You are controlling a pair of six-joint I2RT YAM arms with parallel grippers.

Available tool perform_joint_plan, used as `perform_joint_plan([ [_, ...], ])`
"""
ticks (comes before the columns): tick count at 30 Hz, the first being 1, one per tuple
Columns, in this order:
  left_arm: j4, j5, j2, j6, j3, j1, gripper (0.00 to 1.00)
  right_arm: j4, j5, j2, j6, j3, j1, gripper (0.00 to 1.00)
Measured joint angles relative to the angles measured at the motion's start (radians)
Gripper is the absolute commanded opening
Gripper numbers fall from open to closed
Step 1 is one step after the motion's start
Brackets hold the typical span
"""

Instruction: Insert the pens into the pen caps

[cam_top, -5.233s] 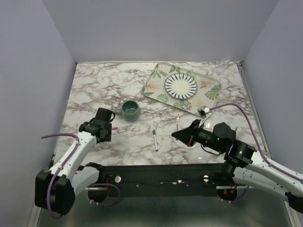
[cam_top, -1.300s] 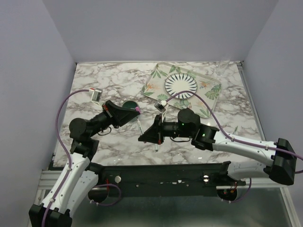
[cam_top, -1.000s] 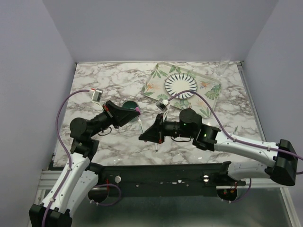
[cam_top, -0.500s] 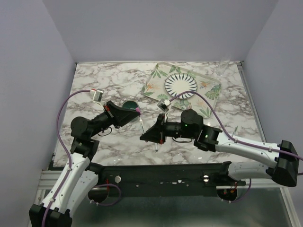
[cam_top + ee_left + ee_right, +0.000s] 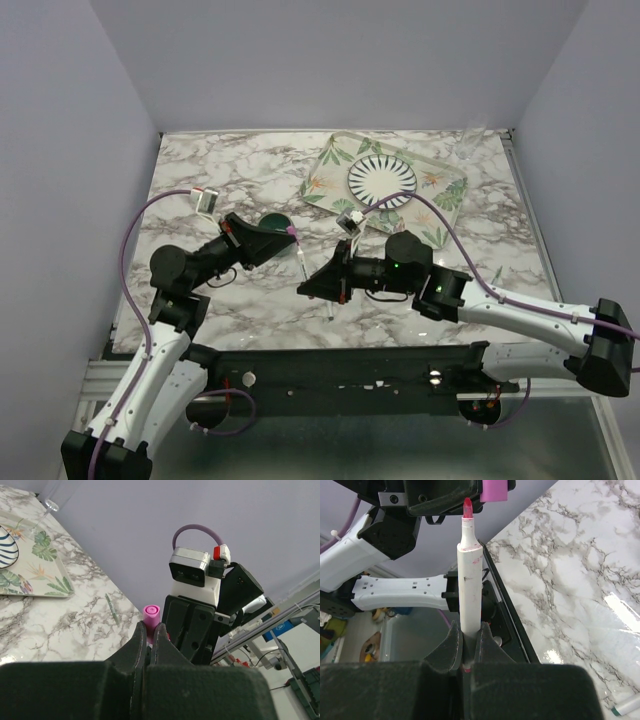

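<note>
My left gripper (image 5: pixel 285 236) is shut on the pink-purple cap (image 5: pixel 292 231) and holds it in the air, open end outward; the cap also shows in the left wrist view (image 5: pixel 151 614). My right gripper (image 5: pixel 303 288) is shut on a whitish pen (image 5: pixel 301 264) that points up at the cap. In the right wrist view the pen (image 5: pixel 470 580) has its red tip just left of and below the cap (image 5: pixel 494 490), outside it. The second pen (image 5: pixel 329 308) lies on the marble below the right gripper. A thin green cap (image 5: pixel 112 609) lies on the table to the right of the tray.
A green cup (image 5: pixel 270 218) stands behind the left gripper, mostly hidden. A leaf-patterned tray (image 5: pixel 330 160) with a striped plate (image 5: pixel 382 180) sits at the back right. A clear glass (image 5: pixel 472 138) stands at the far right corner.
Over the last second my right gripper has drifted slightly right with the pen, its tip staying near the cap. The left gripper has barely moved. Five seconds ago the grippers were apart, the left one low.
</note>
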Motion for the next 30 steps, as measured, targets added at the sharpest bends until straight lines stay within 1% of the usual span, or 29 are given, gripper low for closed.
perform_joint_plan([
  [11,-0.068,-0.071,-0.002,-0.006,0.043,0.000,0.00,0.000,0.000,0.007,0.006,0.000,0.001,0.01],
  [30,-0.082,-0.069,-0.038,-0.002,0.047,0.000,0.00,0.000,0.000,0.015,0.007,0.000,0.005,0.01],
])
